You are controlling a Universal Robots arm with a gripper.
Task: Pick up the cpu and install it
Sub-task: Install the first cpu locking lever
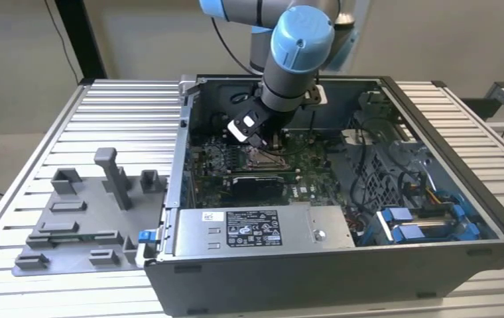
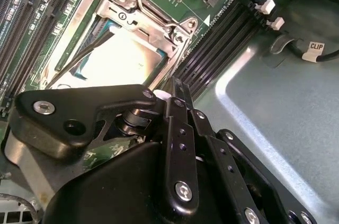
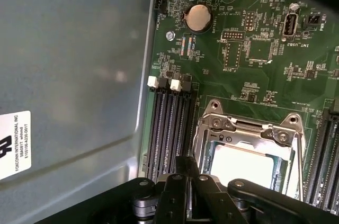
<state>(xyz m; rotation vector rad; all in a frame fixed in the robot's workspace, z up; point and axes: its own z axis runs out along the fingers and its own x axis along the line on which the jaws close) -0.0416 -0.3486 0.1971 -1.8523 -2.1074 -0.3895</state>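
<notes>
Under gripper (image 1: 268, 142), one cpu (image 2: 124, 57)

We are seeing the cpu (image 2: 119, 54) as a flat square chip with a pale, brightly lit metal top, lying level inside its socket frame on the green motherboard. In the second wrist view it is sitting left of centre; in the first wrist view the cpu (image 3: 243, 166) is lying at the lower right.
</notes>
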